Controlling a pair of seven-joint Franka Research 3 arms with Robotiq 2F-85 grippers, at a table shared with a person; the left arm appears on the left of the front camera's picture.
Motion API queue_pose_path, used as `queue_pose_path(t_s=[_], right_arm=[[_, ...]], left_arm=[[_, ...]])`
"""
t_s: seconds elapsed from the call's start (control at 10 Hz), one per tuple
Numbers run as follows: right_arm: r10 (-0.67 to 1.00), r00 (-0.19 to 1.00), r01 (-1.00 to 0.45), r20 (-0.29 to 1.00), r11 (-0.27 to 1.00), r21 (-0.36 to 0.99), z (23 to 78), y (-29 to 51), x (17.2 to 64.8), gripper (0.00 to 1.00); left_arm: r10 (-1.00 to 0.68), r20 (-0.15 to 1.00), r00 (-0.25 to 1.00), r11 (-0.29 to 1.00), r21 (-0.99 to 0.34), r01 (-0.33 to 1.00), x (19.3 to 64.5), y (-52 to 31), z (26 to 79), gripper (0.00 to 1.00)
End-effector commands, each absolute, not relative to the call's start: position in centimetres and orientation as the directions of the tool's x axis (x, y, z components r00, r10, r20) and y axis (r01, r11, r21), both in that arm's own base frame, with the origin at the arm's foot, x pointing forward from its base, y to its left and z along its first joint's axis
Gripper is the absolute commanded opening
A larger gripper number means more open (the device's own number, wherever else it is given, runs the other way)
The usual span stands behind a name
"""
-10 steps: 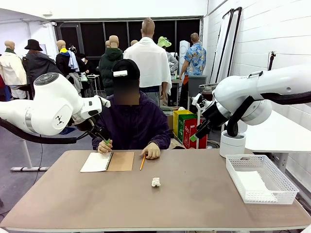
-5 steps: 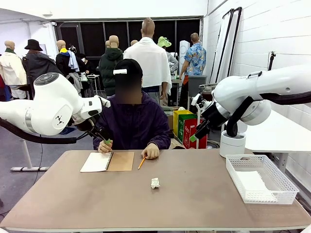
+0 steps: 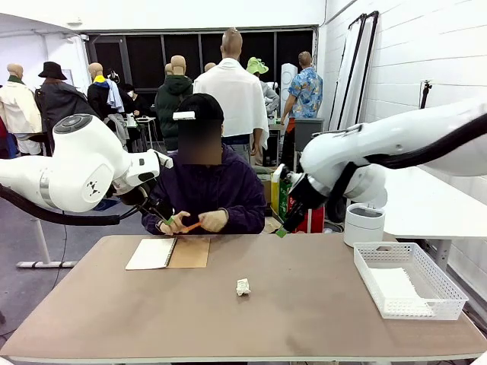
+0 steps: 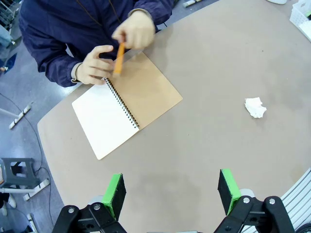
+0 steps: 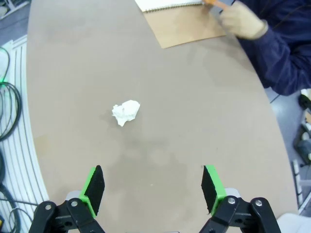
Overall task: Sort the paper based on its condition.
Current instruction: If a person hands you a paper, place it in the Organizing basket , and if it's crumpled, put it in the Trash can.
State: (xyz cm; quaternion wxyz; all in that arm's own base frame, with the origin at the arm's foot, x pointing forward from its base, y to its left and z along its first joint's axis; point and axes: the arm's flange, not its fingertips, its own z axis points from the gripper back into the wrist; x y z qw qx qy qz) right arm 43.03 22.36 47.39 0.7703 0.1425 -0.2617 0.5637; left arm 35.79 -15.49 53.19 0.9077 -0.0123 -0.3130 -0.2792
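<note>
A crumpled wad of paper (image 3: 243,286) lay alone in the middle of the brown worktop (image 3: 304,319), well apart from everything else and, by the look of it, within reach of either arm. To the robot's right, near the worktop's edge, a white mesh basket (image 3: 418,310) held what appeared to be flat white sheets (image 3: 397,287) (the likely home for undamaged pages, which would send the wad elsewhere). Beyond and above the wad, the right gripper (image 5: 149,187) hung with its green-padded jaws spread wide and nothing between them. It was aimed down at the worktop with the wad just ahead and off to one side, a stance that suggested it was set for a pick. The left gripper (image 4: 171,189) was likewise released and empty, poised high over bare worktop near a spiral-bound notebook (image 3: 168,253) lying open at the far side. Behind it the seated person held an orange pencil (image 4: 118,57) between both hands (image 3: 213,221), off the page, apparently leaving the sorting to the arms.
</note>
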Motion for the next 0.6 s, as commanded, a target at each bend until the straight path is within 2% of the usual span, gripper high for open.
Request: queue_pose_path(t_s=[0.0,0.3,0.5], right_arm=[[0.843,0.235,-0.95,0.484,0.305,-0.071,46.6,24.7,45.6,1.0],[0.873,0.247,-0.955,0.42,0.292,-0.046,44.0,27.4,47.5,1.0],[0.863,0.232,-0.956,0.448,0.288,-0.061,43.3,26.9,46.7,1.0]], left_arm=[[-0.501,0.58,0.642,0.843,0.16,0.514,35.9,-15.4,53.1,1.0],[-0.501,0.58,0.642,0.843,0.16,0.514,35.9,-15.4,53.1,1.0],[-0.501,0.58,0.642,0.843,0.16,0.514,35.9,-15.4,53.1,1.0]])
